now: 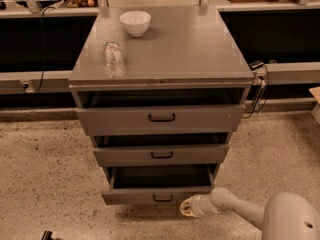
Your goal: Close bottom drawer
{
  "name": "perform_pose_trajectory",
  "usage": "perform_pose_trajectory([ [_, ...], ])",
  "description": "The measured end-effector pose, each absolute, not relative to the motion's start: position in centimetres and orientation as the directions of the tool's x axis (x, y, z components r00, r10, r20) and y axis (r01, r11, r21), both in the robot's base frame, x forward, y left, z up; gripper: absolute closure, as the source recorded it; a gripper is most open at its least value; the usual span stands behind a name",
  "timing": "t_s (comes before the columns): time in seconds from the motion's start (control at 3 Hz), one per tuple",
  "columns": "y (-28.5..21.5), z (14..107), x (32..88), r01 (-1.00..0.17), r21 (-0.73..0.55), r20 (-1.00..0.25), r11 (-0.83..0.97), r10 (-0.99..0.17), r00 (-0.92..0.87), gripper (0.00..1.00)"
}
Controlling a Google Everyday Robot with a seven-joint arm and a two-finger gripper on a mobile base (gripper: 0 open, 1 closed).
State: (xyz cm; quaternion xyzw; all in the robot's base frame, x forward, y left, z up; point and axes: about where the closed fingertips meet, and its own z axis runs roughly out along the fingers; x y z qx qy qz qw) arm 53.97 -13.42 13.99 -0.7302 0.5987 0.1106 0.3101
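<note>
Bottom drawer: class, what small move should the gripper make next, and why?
The bottom drawer stands partly open and the gripper sits low by the right end of its front, so probably push that front straight in toward the cabinet.

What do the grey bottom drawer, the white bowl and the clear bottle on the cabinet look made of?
The grey bottom drawer: likely painted sheet metal, matte, thin flat panels. The white bowl: probably glazed ceramic, maybe plastic; smooth sheen. The clear bottle: see-through plastic, crinkly glints. The gripper sits by the drawer's front.
</note>
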Motion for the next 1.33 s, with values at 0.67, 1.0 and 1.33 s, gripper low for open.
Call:
perform_pose_trajectory([
  [0.67,-13.3,13.6,57.9,-0.952,-0.301,-0.590,-0.046,-0.776,0.224,1.00],
  [1.0,-14.0,13.6,60.1,-0.940,-0.342,-0.621,-0.015,-0.747,0.238,1.00],
  [1.33,-16.6,14.4,62.8,-0.922,-0.388,-0.590,0.004,-0.769,0.245,1.00],
])
